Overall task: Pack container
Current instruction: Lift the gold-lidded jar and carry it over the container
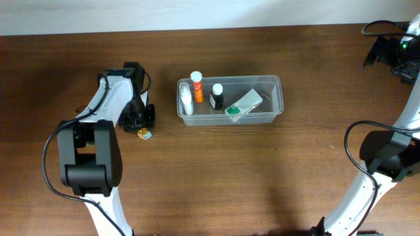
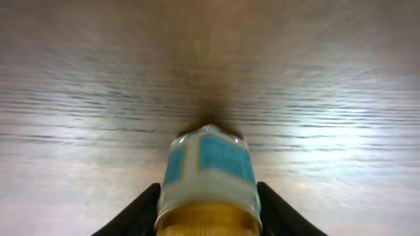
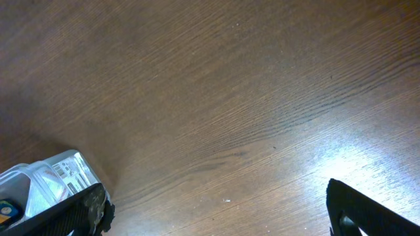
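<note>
The clear plastic container (image 1: 274, 98) stands in the middle of the table. It holds a white bottle (image 1: 187, 99), an orange bottle (image 1: 197, 84), a black bottle (image 1: 216, 97) and a green-and-white box (image 1: 244, 105). My left gripper (image 1: 140, 120) is to its left, low over the table. In the left wrist view the left gripper (image 2: 209, 190) has its fingers against both sides of a small bottle (image 2: 211, 157) with a blue label and a yellow cap; the bottle also shows overhead (image 1: 144, 134). My right gripper (image 1: 392, 52) is at the far right back, open and empty (image 3: 215, 196).
A corner of the container (image 3: 46, 187) shows at the lower left of the right wrist view. Bare brown wood surrounds the container. The arm bases stand at the front left (image 1: 88, 164) and front right (image 1: 384, 157). Cables lie at the back right corner.
</note>
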